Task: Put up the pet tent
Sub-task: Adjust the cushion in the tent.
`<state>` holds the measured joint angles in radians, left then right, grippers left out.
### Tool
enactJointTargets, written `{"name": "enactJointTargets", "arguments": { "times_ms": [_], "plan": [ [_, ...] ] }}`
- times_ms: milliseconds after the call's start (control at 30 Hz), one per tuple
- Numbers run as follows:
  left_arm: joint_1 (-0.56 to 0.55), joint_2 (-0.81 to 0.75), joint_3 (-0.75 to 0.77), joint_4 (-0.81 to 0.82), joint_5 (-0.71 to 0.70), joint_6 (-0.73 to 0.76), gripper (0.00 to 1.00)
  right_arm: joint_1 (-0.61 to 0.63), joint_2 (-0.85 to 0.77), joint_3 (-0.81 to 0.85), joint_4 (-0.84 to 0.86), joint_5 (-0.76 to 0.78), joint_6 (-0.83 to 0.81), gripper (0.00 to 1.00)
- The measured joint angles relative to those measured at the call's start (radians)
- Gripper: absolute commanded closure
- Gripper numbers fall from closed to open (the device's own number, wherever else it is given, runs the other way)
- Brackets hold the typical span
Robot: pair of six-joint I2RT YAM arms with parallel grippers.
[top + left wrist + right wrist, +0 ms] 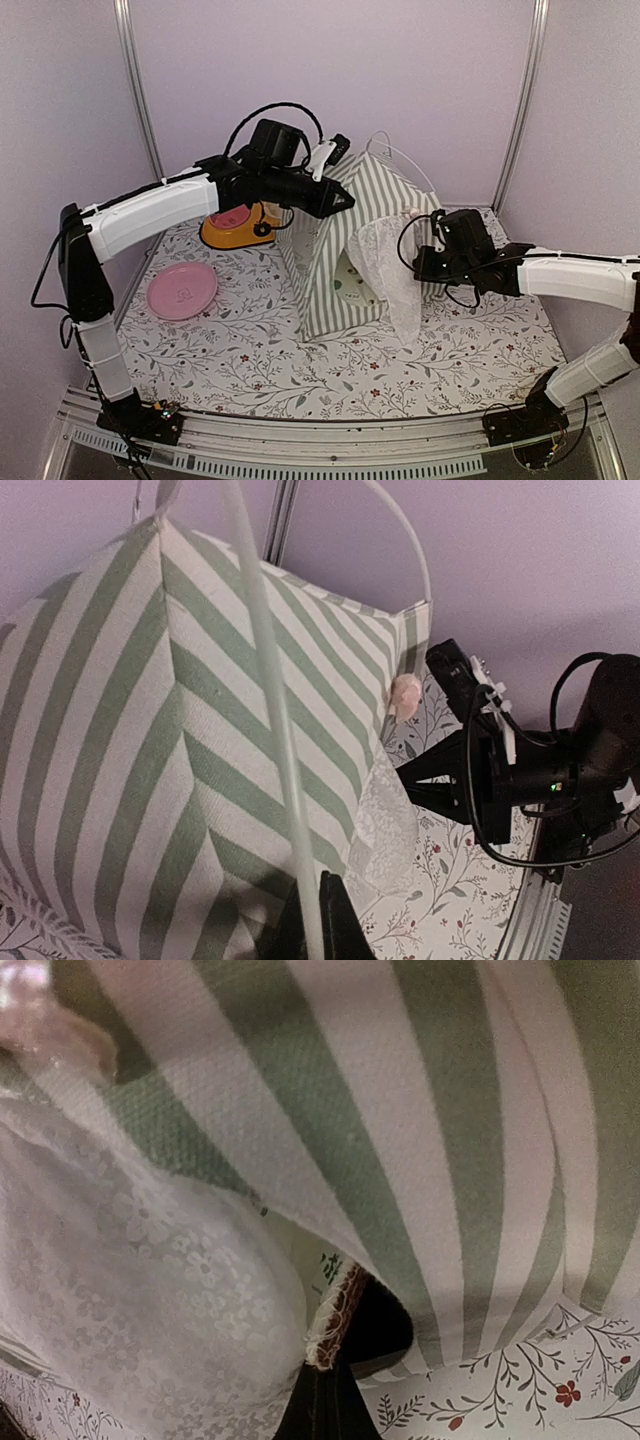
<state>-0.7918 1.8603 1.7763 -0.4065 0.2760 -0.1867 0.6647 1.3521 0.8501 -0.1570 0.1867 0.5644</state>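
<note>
Left gripper (318,920) is clamped on a thin white pole (268,700) that runs up the side of the striped tent (325,270), near its peak. The tent stands at the middle of the flowered table (300,380). Right gripper (322,1395) pinches a thin brown, white-trimmed strip beside the lace curtain (388,270). A pink plate (182,290) and an orange bowl (238,228) sit to the tent's left.

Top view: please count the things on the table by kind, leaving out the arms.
Tent: 1
Orange bowl: 1
Pink plate: 1
Mat, inside the tent: 1
Total: 4
</note>
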Motion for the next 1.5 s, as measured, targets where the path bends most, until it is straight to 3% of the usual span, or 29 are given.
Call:
{"name": "enactJointTargets", "arguments": {
  "times_ms": [133,333,533,633,733,833,967,1100,1200,1400,1500],
  "plan": [
    [-0.006,0.018,0.022,-0.005,0.014,0.004,1.00,0.000,0.077,0.021,0.037,0.034,-0.001,0.99],
    [-0.009,0.025,0.031,-0.009,0.023,0.011,1.00,0.000,0.239,0.063,0.079,0.109,-0.003,0.89],
    [-0.004,0.023,0.031,-0.008,-0.008,0.011,1.00,0.001,0.268,0.075,0.057,0.137,-0.001,0.61],
    [-0.002,0.021,0.027,-0.008,-0.020,0.011,1.00,0.002,0.177,0.049,0.007,0.115,0.003,0.44],
    [-0.001,0.021,0.027,-0.008,-0.022,0.011,1.00,0.002,0.025,0.033,-0.047,0.080,0.000,0.36],
    [-0.001,0.021,0.027,-0.008,-0.022,0.011,1.00,0.002,-0.113,0.034,-0.060,0.054,-0.002,0.40],
    [-0.001,0.021,0.027,-0.008,-0.021,0.011,1.00,0.002,-0.207,0.035,-0.071,0.040,-0.007,0.68],
    [-0.001,0.021,0.031,-0.011,-0.017,0.011,1.00,0.002,-0.155,0.035,-0.090,0.039,-0.011,0.80],
    [-0.001,0.023,0.037,-0.018,-0.006,0.012,1.00,0.002,-0.047,0.037,-0.099,0.045,-0.010,0.84],
    [0.000,0.027,0.044,-0.025,0.011,0.014,1.00,0.003,0.143,0.051,-0.073,0.015,-0.027,0.82],
    [0.000,0.035,0.055,-0.027,0.019,0.014,1.00,0.022,0.216,0.084,-0.017,-0.019,-0.041,0.73]
  ]
}}
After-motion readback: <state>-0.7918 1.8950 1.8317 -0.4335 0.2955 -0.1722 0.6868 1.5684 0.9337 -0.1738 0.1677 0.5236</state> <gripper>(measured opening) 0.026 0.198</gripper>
